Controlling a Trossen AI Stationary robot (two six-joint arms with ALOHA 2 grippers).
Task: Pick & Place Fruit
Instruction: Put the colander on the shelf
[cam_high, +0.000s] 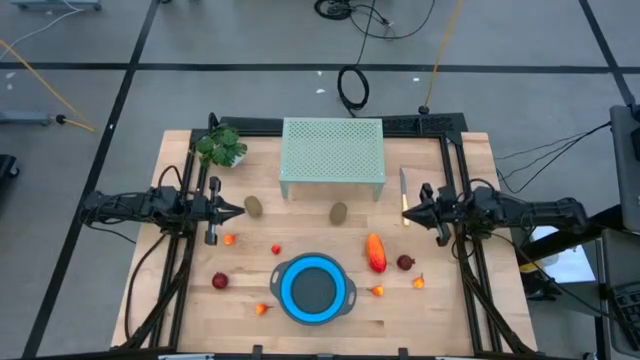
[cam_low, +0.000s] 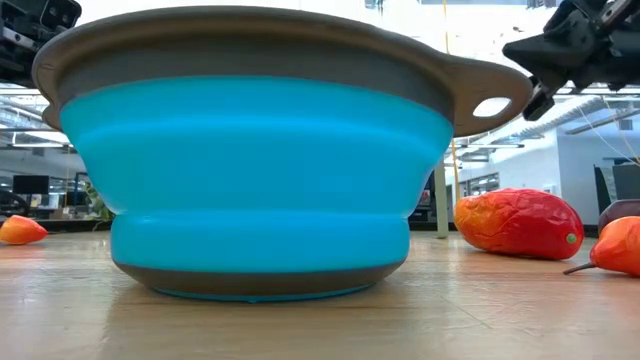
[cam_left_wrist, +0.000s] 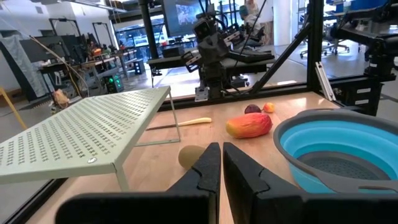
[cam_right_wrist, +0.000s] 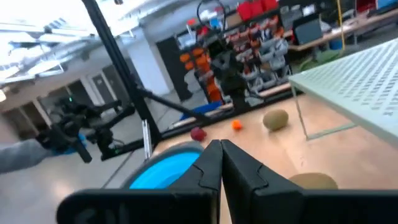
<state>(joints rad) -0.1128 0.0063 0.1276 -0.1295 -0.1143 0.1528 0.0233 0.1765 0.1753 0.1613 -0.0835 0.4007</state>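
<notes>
High view: going from the left, the left gripper is seen with its fingers pressed together and holding nothing, its tips aimed toward the table's middle. A brown oval kiwi-like fruit lies just beyond those tips, but well below them, so this arm is judged the nearer one for it. A second brown oval fruit rests farther on, between both arms. The round blue collapsible bowl with grey rim stands well apart, to the side of both grippers. The long orange-red fruit lies near the right gripper, its long axis running across the gripper's pointing line. That gripper is also closed and empty.
</notes>
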